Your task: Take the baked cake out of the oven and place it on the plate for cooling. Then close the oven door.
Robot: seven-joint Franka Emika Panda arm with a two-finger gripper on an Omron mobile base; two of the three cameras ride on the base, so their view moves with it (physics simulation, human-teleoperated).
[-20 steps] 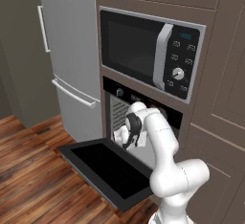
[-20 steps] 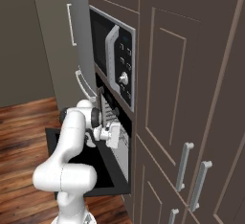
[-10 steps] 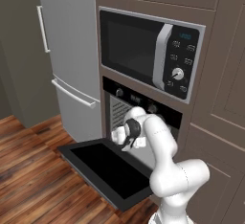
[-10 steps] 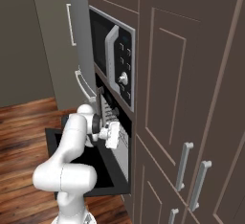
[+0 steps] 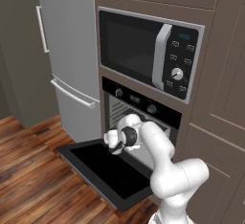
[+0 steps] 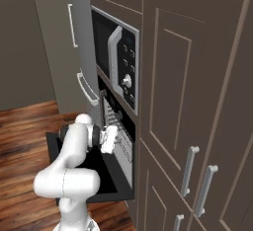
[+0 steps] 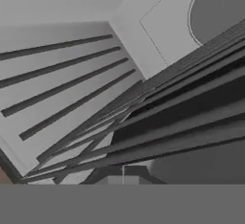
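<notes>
The black oven (image 5: pixel 139 102) stands open under the microwave, with its oven door (image 5: pixel 106 171) lying flat over the wood floor. My gripper (image 5: pixel 112 142) hangs just above the door at the mouth of the cavity, and its fingers are shut. From the right it is the gripper (image 6: pixel 109 140) pointing into the oven (image 6: pixel 117 126), over the lowered oven door (image 6: pixel 111 181). In the hand view the gripper (image 7: pixel 123 174) has its tips pressed together in front of the dark wire racks (image 7: pixel 182 122). The cake and the plate are out of view.
A silver-framed microwave (image 5: pixel 149 58) sits directly above the oven. A grey fridge (image 5: pixel 71 60) stands to its left. Tall brown cabinet doors (image 6: pixel 197 106) run along the right. Ribbed side rails (image 7: pixel 62 79) and a round fan panel (image 7: pixel 217 10) line the oven's inside.
The fingers have closed. The hand has drawn back a little out of the oven mouth, leftward over the open door.
</notes>
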